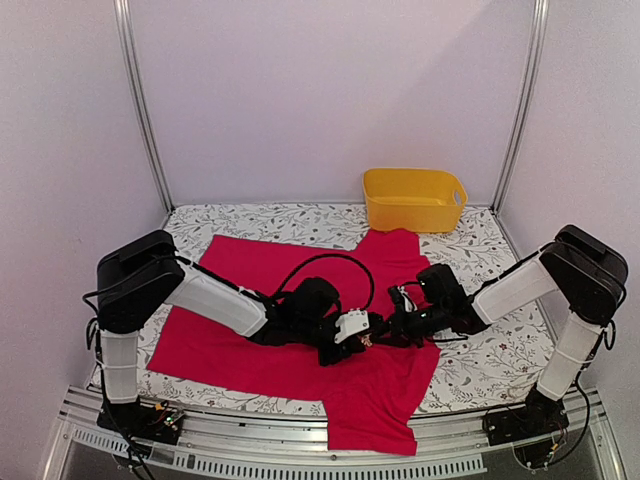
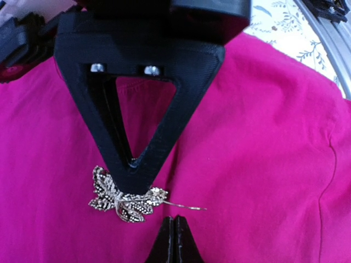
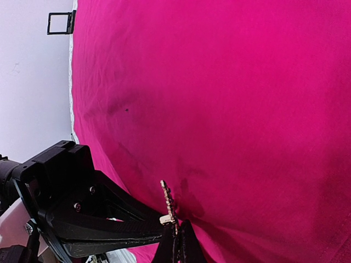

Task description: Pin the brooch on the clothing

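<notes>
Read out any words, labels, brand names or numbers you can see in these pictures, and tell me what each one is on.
None: no view shows any readable text.
T-shirt: plain fabric, no print; no label in sight.
Brooch: beaded, no marking.
Yellow basket: no lettering on its visible wall.
Floral tablecloth: pattern only, no words.

"Where's the top view?"

"High behind the arm bases (image 1: 520,425), looking down and forward over the whole worktop (image 1: 250,215) to the back wall (image 1: 330,90)."

"And the wrists?"

"Both close over the shirt (image 2: 263,142). The left looks down past its own fingers (image 2: 165,246). The right skims the cloth sideways. Both share the brooch (image 2: 123,200), low in frame."
</notes>
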Controlling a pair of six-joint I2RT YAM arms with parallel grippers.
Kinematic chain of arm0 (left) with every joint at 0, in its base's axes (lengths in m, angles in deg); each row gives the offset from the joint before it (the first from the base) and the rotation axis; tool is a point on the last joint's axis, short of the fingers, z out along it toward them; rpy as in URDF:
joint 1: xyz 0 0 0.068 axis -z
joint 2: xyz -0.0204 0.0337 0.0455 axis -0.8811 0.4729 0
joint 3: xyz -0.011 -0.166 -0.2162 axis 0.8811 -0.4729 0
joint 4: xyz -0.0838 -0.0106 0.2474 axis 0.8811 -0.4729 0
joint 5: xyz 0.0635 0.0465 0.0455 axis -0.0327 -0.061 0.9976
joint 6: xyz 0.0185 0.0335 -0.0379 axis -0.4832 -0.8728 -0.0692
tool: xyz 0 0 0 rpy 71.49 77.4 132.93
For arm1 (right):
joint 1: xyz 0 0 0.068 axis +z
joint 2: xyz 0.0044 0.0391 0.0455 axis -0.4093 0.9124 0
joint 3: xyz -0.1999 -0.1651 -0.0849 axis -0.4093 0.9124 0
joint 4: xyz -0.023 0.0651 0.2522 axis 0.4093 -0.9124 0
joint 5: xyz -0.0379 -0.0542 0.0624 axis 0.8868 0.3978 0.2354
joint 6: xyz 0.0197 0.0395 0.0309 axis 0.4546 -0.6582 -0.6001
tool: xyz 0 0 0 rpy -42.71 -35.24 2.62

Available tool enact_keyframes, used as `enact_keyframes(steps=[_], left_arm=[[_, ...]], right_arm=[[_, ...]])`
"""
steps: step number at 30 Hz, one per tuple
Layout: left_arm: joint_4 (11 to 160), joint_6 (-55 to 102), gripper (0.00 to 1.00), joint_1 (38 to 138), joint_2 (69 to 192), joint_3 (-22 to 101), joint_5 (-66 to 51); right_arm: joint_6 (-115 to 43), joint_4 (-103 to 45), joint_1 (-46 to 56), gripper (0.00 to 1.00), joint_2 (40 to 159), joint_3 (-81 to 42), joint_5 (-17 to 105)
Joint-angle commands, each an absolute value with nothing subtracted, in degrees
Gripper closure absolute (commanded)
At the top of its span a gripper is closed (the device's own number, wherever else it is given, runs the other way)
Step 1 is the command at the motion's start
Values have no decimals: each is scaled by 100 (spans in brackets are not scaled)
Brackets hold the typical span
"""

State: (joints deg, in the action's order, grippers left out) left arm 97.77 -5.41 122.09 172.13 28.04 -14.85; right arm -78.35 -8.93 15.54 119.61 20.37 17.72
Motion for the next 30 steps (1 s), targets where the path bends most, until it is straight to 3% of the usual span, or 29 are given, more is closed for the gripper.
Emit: enact_keyframes(steps=[1,30], left_arm=[[9845,-518,100,12172,17165,2764,-1499],[9898,-542,100,12199,17039,2688,-1569]], right_arm=[[-7777,-925,1574,100,11862,1889,1837],[-7522,-1248,1555,100,11910,1637,2059]])
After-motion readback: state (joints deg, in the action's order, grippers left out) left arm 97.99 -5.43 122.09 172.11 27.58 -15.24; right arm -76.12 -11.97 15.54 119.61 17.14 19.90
